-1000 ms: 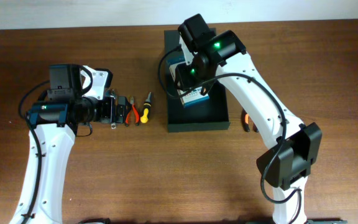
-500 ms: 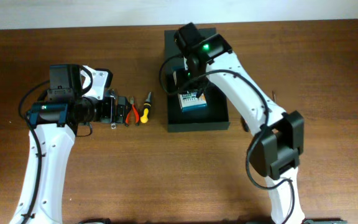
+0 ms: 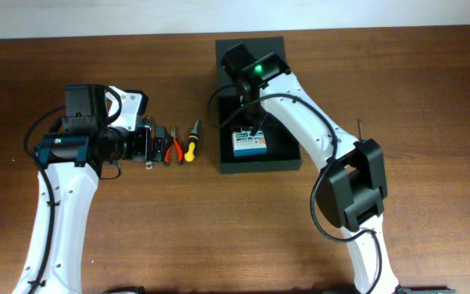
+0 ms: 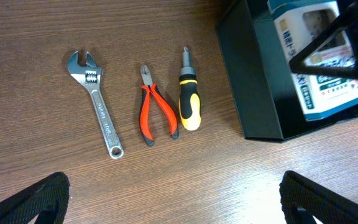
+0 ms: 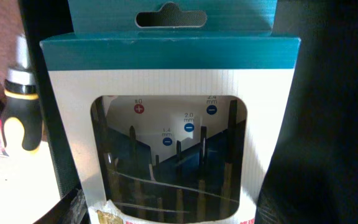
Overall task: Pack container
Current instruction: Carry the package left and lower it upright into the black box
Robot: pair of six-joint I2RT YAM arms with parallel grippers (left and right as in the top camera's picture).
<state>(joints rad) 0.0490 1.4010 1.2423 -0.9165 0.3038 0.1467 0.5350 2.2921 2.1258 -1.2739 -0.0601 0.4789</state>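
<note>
card pack (image 3: 249, 144) in container (image 3: 259, 166), left gripper (image 4: 173, 180) spread wide

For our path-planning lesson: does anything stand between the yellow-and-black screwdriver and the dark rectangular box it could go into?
Nothing visible lies on the wooden table between the yellow-and-black screwdriver and the dark matte rectangular box. Only the box wall facing the screwdriver must be cleared. A blue-and-white card pack takes up part of the inside.

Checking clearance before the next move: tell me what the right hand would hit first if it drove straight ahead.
The right hand would first meet the container's floor with the blue-and-white card pack; the pack fills the wrist view. The hand is holding the pack now.
</note>
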